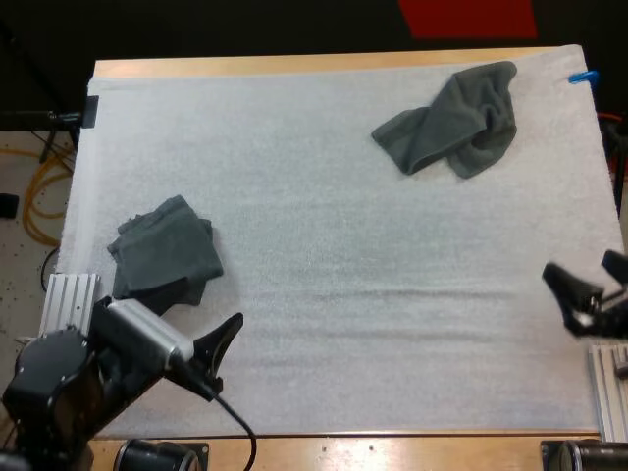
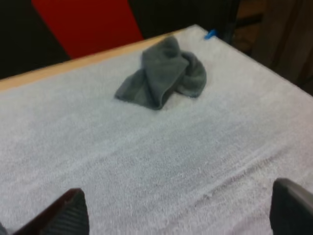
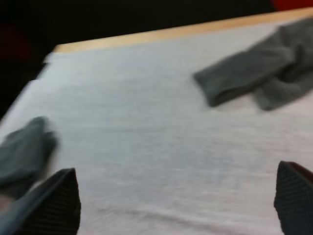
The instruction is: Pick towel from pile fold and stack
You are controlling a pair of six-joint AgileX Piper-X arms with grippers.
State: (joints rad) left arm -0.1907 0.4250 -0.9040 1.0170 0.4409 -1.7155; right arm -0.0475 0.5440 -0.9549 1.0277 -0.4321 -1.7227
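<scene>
A crumpled dark grey-green towel (image 1: pixel 456 120) lies at the far right of the white mat (image 1: pixel 324 245). A folded stack of towels (image 1: pixel 165 250) rests near the mat's left edge. My left gripper (image 1: pixel 224 358) hovers open at the near left, just in front of the stack and holding nothing. In the left wrist view its fingers (image 2: pixel 68 213) stand wide apart, with the crumpled towel (image 2: pixel 164 73) far ahead. My right gripper (image 1: pixel 561 294) is open at the right edge, well short of the crumpled towel (image 3: pixel 259 76). The folded stack (image 3: pixel 22 154) lies across the mat from it.
Aluminium rails sit at the near left (image 1: pixel 69 299) and the near right (image 1: pixel 610 388) of the table. The table's wooden far edge (image 1: pixel 294 64) borders dark space. Bare mat stretches between the two towels.
</scene>
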